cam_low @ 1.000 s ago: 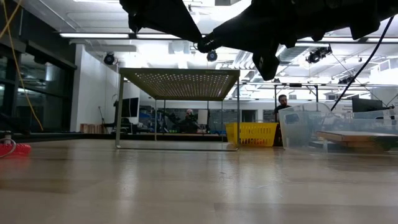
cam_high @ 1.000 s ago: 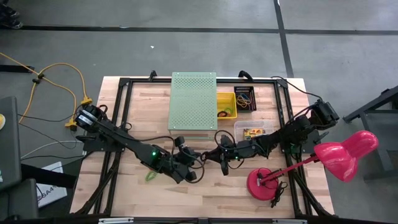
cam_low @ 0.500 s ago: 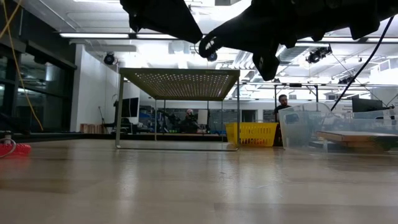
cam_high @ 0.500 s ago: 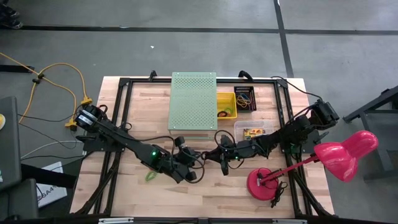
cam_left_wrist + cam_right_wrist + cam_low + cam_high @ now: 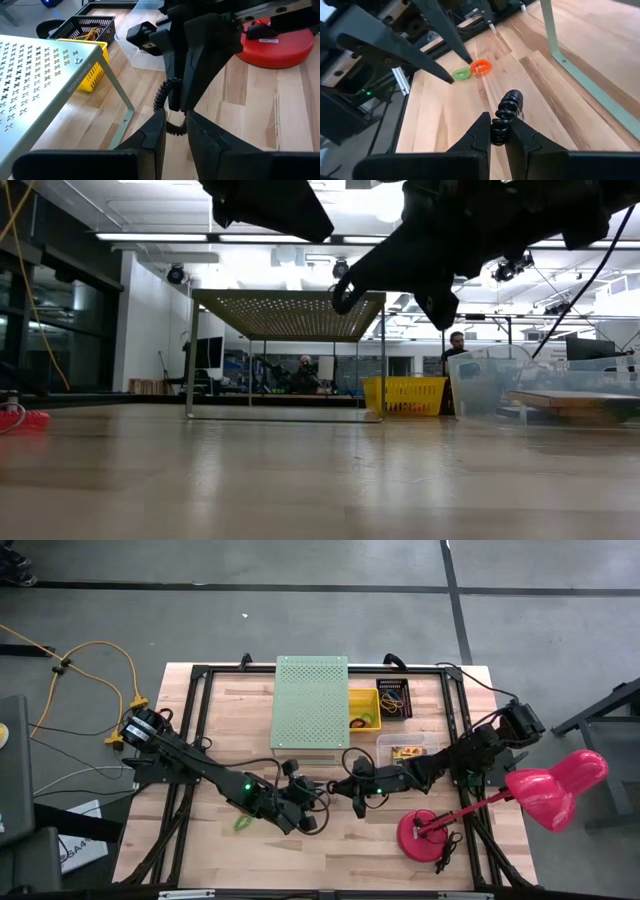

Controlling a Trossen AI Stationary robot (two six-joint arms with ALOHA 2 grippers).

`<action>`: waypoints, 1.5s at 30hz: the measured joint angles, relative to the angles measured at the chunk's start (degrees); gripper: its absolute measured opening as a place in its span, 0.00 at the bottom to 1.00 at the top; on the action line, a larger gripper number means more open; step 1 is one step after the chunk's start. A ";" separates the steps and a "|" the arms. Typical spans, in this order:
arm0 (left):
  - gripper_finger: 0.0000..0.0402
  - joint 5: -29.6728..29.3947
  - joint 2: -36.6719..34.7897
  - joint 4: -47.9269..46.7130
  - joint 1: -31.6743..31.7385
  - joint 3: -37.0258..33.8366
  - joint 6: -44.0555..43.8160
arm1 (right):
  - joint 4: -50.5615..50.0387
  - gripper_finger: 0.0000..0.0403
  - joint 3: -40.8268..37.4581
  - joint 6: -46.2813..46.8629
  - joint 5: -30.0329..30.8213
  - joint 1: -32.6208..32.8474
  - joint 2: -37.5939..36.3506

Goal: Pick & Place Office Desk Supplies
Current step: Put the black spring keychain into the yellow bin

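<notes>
High view, yellow bin holding band loops, right tool pinching black loop, left tool parted

The perforated box is set at the rear middle of the surface, with the basket just beside it on the right. The lamp base is placed front right, and two band loops front left.

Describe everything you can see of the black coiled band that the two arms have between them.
The black coiled band is a small spiral loop, glossy like plastic or rubber. The right claw pinches it between its fingertips, so that most of it sticks out past them, above the wooden table. In the left wrist view the band hangs just ahead of the left claw, whose fingers stand slightly apart.
</notes>
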 joint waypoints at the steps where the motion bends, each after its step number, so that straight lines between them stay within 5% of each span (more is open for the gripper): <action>1: 0.19 0.00 0.00 0.02 0.00 -0.01 0.00 | 0.02 0.06 0.00 -0.22 -0.06 -0.19 -0.26; 12: 0.19 -0.02 0.00 0.72 0.00 0.00 0.13 | -3.98 0.06 0.00 -6.28 -0.03 -5.33 -8.94; 21: 0.19 -0.01 0.00 0.84 0.02 0.00 0.61 | -9.94 0.06 0.02 -9.38 0.00 -16.44 -14.47; 45: 0.19 0.00 0.00 0.83 0.75 0.00 3.38 | -14.36 0.06 0.02 -12.41 -1.45 -42.66 -14.77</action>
